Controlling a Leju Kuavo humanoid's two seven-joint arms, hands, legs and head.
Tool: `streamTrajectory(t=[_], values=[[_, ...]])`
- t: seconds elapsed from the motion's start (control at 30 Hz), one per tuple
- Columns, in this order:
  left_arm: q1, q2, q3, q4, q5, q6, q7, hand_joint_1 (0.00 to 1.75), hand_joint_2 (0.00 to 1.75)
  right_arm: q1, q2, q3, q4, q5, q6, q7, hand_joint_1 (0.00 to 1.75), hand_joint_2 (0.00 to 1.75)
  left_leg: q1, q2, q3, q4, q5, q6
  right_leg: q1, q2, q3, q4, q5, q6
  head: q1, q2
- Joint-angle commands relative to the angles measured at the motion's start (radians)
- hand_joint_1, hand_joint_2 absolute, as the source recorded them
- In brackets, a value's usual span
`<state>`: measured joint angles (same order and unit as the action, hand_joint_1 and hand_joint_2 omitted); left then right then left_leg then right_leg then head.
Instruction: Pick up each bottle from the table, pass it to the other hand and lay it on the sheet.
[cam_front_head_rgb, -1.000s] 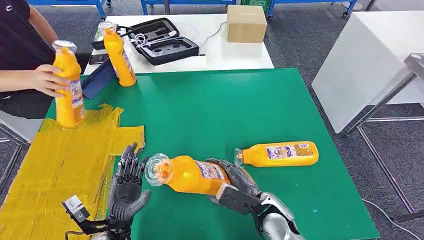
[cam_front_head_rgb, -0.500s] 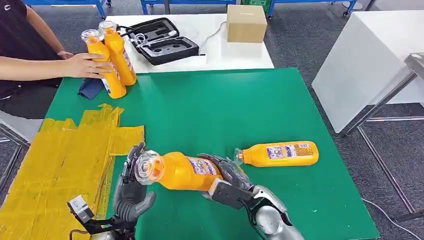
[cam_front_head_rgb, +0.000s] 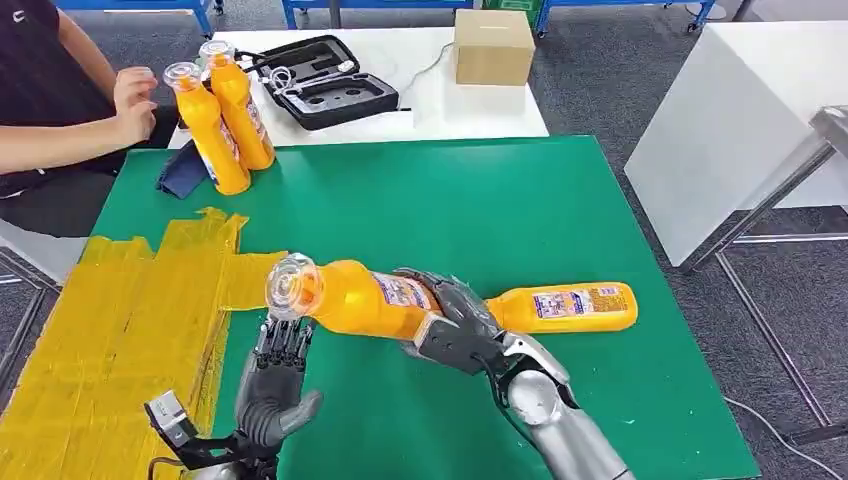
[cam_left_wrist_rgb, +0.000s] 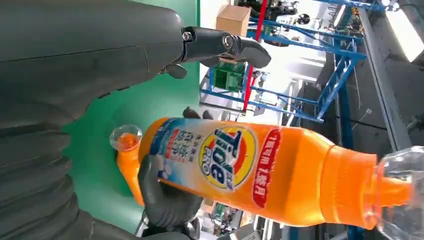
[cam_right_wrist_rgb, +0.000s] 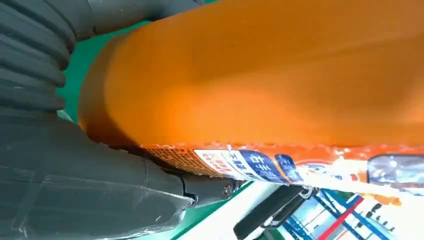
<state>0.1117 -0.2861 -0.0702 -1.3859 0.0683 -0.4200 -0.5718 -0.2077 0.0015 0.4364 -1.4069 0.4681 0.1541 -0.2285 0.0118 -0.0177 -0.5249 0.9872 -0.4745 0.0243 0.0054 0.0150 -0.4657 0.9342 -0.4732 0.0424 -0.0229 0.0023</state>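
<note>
**Bottle held aloft between the two hands**

You see the orange plastic detergent bottle with a clear cap (cam_front_head_rgb: 350, 298) gripped around its body by the right hand (cam_front_head_rgb: 455, 325), lifted above the green table (cam_front_head_rgb: 420, 200) near its front edge, cap pointing towards the yellow crinkled sheet (cam_front_head_rgb: 110, 320) on the table's left side. The left hand (cam_front_head_rgb: 272, 385) is below the cap, palm up, fingers apart, holding nothing. A second orange bottle (cam_front_head_rgb: 570, 306) lies on its side just to the right of the right hand. Two more orange bottles (cam_front_head_rgb: 222, 115) stand upright at the far left corner, near a person's hands (cam_front_head_rgb: 135, 100).
</note>
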Motion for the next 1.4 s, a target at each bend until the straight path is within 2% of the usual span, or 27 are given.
streamTrajectory(t=[0.03,0.2,0.33,0.37,0.43,0.67,0.93,1.4], values=[[-0.052,0.046,-0.006,0.082,0.006,-0.002,-0.005,0.0,1.75,-0.175,0.039,0.09,0.214,-0.005,0.007,0.022,1.75,1.75,-0.001,0.004,0.0,-0.001,0.0,0.0,-0.001,0.003,-0.001,0.001,0.001,0.0,0.0,0.0],[-0.073,0.042,0.001,0.097,-0.037,0.037,-0.02,0.0,1.75,-0.234,0.108,0.199,0.348,0.013,0.005,0.038,1.75,1.75,-0.001,0.007,-0.001,-0.001,0.002,-0.002,-0.001,0.004,-0.005,0.003,0.002,-0.001,0.0,0.0],[-0.099,0.038,0.025,0.12,-0.063,0.063,-0.024,0.0,1.75,-0.308,0.21,0.325,0.499,0.022,-0.004,0.048,1.75,1.75,-0.001,0.006,-0.001,-0.001,0.002,-0.003,0.0,0.004,-0.005,0.004,0.001,-0.001,0.0,0.0],[-0.104,0.036,0.032,0.124,-0.068,0.068,-0.025,0.0,1.75,-0.325,0.241,0.367,0.542,0.024,-0.007,0.052,1.75,1.75,-0.001,0.009,-0.001,-0.001,0.002,-0.003,-0.001,0.007,-0.006,0.005,0.002,-0.001,0.0,0.0],[-0.106,0.035,0.04,0.128,-0.068,0.071,-0.025,0.0,1.75,-0.327,0.272,0.408,0.577,0.027,-0.009,0.06,1.75,1.75,-0.001,0.01,-0.002,-0.001,0.002,-0.003,-0.001,0.007,-0.008,0.008,0.001,-0.001,0.0,0.0],[-0.103,0.033,0.041,0.126,-0.069,0.072,-0.025,0.0,1.75,-0.33,0.257,0.413,0.576,0.023,-0.018,0.059,1.75,1.75,-0.001,0.0,-0.005,0.0,0.004,-0.005,-0.001,-0.001,-0.009,0.009,0.0,0.0,0.0,0.0],[-0.103,0.027,0.083,0.118,-0.086,0.111,-0.034,0.0,1.75,-0.305,0.332,0.574,0.625,0.044,0.014,0.053,1.75,1.75,-0.001,0.002,-0.005,-0.001,0.005,-0.006,-0.001,-0.001,-0.01,0.009,0.0,-0.001,0.0,0.0],[-0.098,0.01,0.126,0.122,-0.067,0.11,-0.026,0.03,1.75,-0.294,0.314,0.632,0.63,0.022,-0.003,0.055,1.75,1.75,-0.001,-0.003,-0.007,-0.001,0.006,-0.006,-0.001,-0.006,-0.01,0.008,0.0,0.0,0.0,0.0]])
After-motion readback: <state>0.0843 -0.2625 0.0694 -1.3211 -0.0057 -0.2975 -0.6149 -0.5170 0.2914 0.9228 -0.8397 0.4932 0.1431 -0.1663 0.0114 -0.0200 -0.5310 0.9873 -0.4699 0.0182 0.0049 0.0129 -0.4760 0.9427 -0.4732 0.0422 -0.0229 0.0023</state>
